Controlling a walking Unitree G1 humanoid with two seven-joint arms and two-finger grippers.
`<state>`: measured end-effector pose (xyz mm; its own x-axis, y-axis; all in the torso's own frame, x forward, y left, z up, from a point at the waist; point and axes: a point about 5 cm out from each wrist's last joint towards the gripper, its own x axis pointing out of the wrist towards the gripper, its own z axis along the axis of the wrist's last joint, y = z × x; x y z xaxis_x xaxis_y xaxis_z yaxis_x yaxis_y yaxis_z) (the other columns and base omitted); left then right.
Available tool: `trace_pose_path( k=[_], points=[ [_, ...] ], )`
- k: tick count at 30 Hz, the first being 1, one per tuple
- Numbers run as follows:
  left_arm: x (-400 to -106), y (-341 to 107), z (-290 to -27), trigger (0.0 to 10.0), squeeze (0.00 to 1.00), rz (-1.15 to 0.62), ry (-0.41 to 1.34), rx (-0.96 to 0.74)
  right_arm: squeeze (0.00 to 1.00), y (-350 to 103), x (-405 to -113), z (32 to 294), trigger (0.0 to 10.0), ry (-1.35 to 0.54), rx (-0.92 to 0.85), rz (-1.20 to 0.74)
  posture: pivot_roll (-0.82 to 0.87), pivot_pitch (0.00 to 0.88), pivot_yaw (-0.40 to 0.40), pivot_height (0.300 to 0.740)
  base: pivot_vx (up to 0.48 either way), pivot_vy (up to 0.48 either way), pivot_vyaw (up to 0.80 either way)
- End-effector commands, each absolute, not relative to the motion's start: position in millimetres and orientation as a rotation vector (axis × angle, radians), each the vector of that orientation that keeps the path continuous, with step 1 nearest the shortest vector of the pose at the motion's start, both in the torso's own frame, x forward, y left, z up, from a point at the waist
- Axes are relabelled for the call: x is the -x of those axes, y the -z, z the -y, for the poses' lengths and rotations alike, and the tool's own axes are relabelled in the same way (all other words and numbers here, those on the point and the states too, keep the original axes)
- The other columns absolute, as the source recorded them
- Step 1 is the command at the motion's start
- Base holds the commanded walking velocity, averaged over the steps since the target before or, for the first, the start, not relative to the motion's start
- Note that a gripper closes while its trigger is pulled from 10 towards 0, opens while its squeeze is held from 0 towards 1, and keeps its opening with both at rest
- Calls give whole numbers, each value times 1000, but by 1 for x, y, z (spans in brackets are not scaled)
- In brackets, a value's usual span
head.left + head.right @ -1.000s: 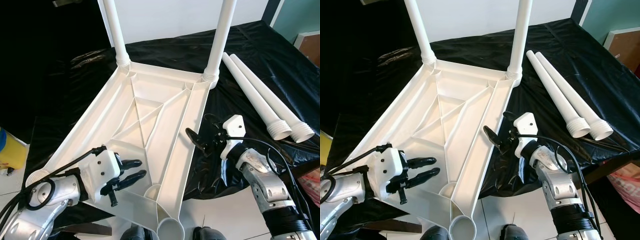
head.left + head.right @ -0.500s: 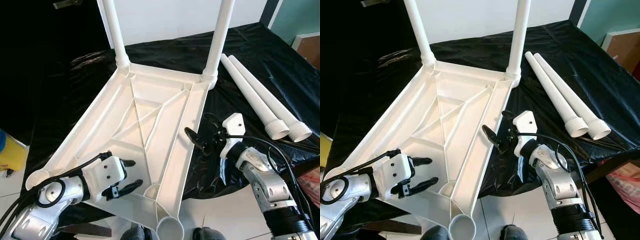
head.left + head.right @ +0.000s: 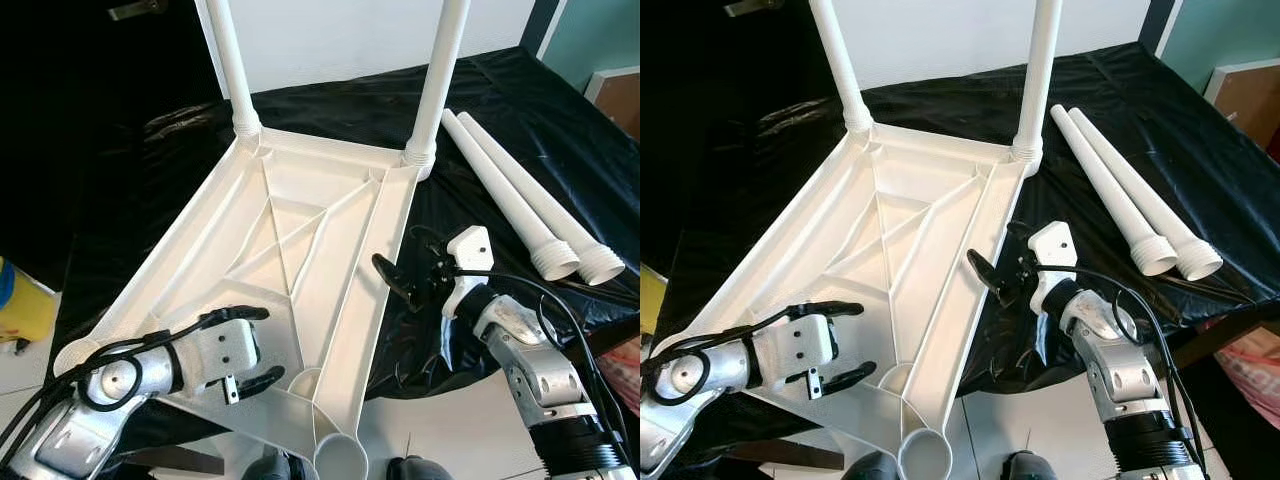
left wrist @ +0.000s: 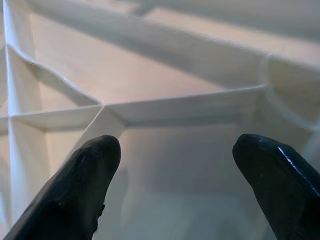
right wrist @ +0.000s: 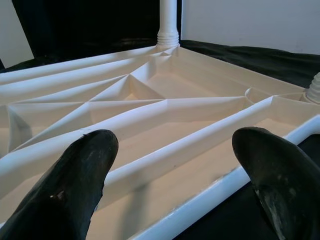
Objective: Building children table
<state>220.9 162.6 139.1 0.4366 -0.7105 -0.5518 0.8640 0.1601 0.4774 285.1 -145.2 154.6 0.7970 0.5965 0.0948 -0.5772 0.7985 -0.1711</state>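
The white table top (image 3: 300, 270) lies upside down on the black sheet (image 3: 500, 130), its near corner poking over the sheet's front edge. Two legs (image 3: 436, 80) stand in the far corners. Two loose legs (image 3: 520, 200) lie near the sheet's right edge. I think the top must be held still first, by its ribs. The left gripper (image 3: 252, 345) is wide open over the near ribs, holding nothing. The right gripper (image 3: 400, 280) is open too, beside the top's right rim.

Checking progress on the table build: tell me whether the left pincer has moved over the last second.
Yes. The left pincer has moved down over the near end of the upturned tabletop and turned, its open fingers now spanning the ribs there.
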Motion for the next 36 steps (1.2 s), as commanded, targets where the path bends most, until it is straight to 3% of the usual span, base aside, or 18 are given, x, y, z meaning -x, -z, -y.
trace_pose_path(
  k=[1,9,18,36],
  points=[
    [-221,-115,-175,10000,0,-373,1093,-884,0,-155,-284,148,10000,-616,140,143,-36,138,78,740,0,0,0],
    [-235,-121,-173,10000,0,-340,1019,-864,0,-155,-283,151,10000,-600,142,143,-40,142,84,740,0,0,0],
    [-266,-132,-176,10000,0,-279,772,-804,0,-155,-285,149,10000,-590,136,143,-34,142,87,740,0,0,0],
    [-301,-135,-169,10000,0,-221,476,-731,0,-156,-285,149,10000,-588,143,143,-49,133,81,740,0,0,0]
  ],
)
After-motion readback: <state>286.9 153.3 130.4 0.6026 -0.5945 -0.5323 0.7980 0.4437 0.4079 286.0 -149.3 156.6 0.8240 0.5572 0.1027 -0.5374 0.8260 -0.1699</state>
